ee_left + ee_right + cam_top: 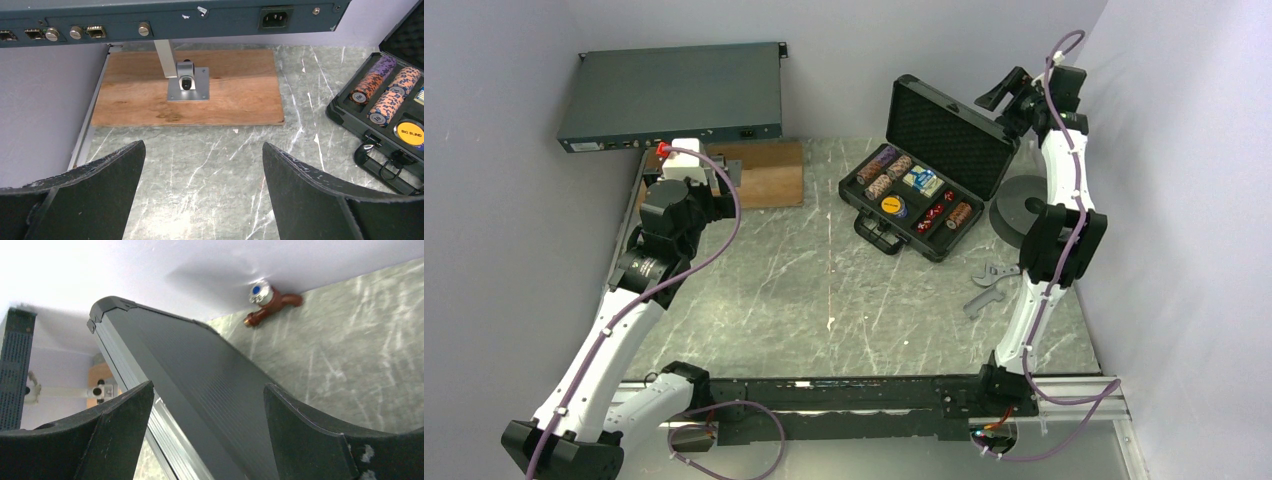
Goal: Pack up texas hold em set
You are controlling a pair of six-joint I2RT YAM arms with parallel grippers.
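Our right hand (207,386) hangs spread wide just behind the top edge of the upright lid (944,125). To close, the lid must swing forward, away from the back wall, down onto the case (929,245). Its long edge runs diagonally, far-left to near-right. Chip rolls (884,165) and the card box (922,180) sit in the foam. Our left hand (203,144), wide and empty, is well apart over the table (824,300). Walls crowd the right arm.

Soft, even light fills the overhead view, leaving only faint shadows on the worktop (824,300). Above the right end effector (207,390) the wall (150,265) glares white, overexposed, with slight blur beyond. Ahead of the left end effector (202,145) everything looks crisp.
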